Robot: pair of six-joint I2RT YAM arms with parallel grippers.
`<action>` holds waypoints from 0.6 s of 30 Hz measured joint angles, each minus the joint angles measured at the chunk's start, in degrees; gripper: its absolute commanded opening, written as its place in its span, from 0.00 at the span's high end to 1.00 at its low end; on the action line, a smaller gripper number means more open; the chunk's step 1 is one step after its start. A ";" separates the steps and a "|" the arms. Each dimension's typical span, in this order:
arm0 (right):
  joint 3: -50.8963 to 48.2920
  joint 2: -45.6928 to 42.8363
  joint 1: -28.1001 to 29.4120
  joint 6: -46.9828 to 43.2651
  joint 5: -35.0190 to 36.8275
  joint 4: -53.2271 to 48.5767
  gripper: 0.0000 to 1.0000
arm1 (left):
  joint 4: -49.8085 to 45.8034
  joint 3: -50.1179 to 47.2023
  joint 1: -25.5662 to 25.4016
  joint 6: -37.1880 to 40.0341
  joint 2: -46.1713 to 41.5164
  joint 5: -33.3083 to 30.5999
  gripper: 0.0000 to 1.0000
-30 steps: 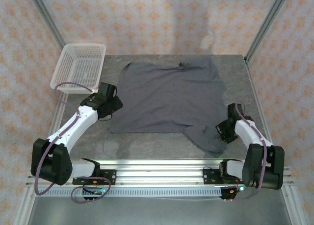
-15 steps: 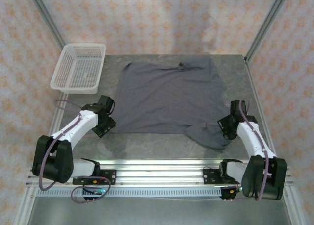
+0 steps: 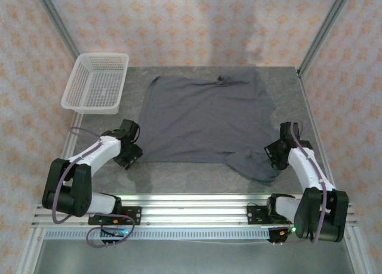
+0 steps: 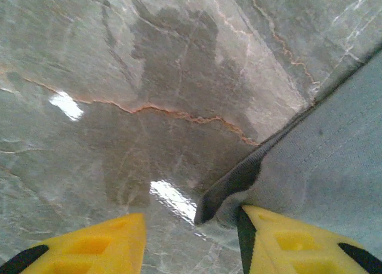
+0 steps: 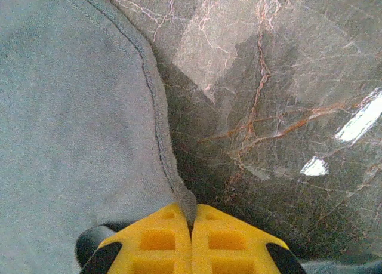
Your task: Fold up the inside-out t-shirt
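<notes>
Dark slate-grey t-shirt (image 3: 206,116) lies spread across the middle of the marbled counter (image 3: 179,178). Right gripper (image 5: 192,223): jaws pinched tight on its near-right edge. Left gripper (image 4: 191,226): jaws half-open astride the near-left corner, gripping nothing. This looks like the grasping step; next, I'd say, left clamps, then both lift together.

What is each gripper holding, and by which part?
Right gripper pinches the t-shirt by its hemmed edge; left gripper is open at a corner, holding nothing.
</notes>
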 measured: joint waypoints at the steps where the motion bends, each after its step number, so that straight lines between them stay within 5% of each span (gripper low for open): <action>1: 0.00 0.00 0.00 0.00 -0.02 0.00 1.00 | 0.37 -0.09 0.00 -0.24 0.07 0.13 0.59; 11: 0.00 -0.02 0.00 0.02 -0.61 0.17 1.00 | 5.42 -2.56 0.22 -2.32 -0.09 0.61 0.70; 16: 0.00 -0.02 0.00 0.02 -0.61 0.17 1.00 | 6.40 -2.91 0.50 -3.54 -0.31 0.79 0.97; 18: 0.00 -0.04 0.00 0.02 -0.50 0.13 1.00 | 6.97 -2.89 0.52 -3.37 -0.44 0.83 1.00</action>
